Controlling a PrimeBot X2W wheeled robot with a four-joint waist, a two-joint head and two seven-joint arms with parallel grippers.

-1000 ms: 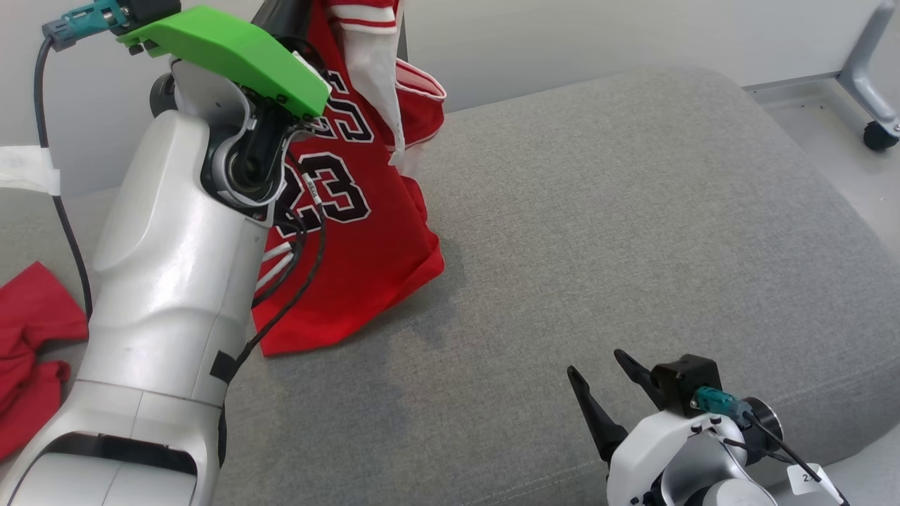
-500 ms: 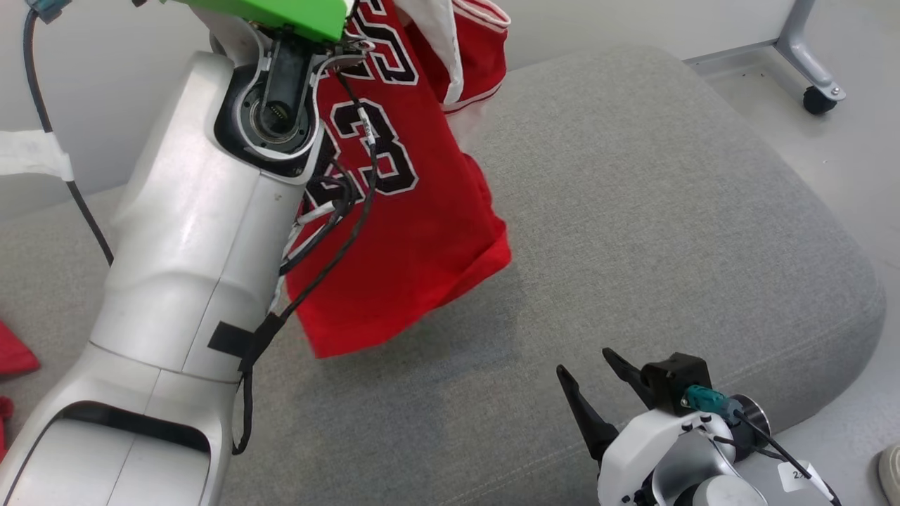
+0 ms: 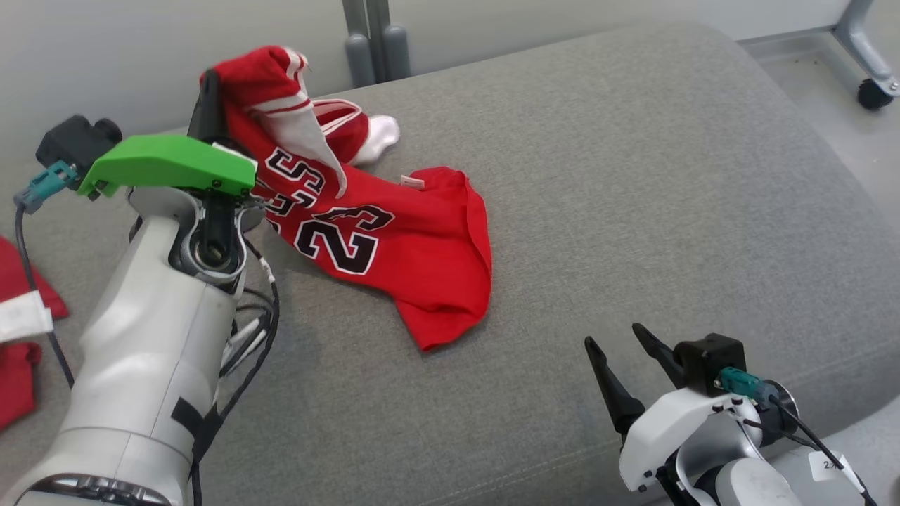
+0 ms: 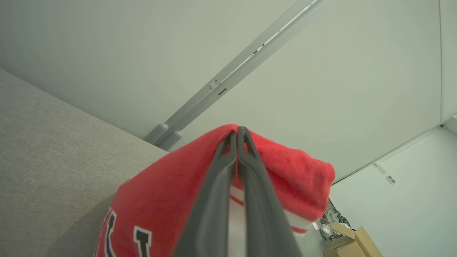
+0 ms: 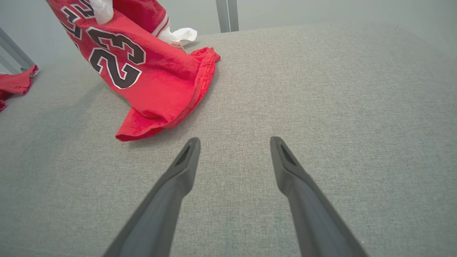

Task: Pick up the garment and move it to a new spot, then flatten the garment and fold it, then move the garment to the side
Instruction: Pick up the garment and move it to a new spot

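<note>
Now the red garment [image 3: 394, 246] lies mostly on the grey cushion [image 3: 633, 176], toward its far left part, with the number 23 facing up and the lower hem spread toward the cushion's middle. One end is held up off the cushion by the left tool [image 3: 210, 81], which is clenched on a bunched fold of the fabric. The left wrist view shows that pinch close up: two dark fingers pressed together, with red cloth and white-striped trim draped around them. The head view gives just one dark finger against the raised cloth. The right wrist view shows the hem rippling flat on the cushion. The right tool [image 3: 613, 336] sits at the cushion's near right edge, spread wide and grasping nothing, well apart from the garment. Another red cloth [image 3: 17, 330] lies at the cushion's left edge, and a grey post [image 3: 376, 42] stands behind its far edge.
</note>
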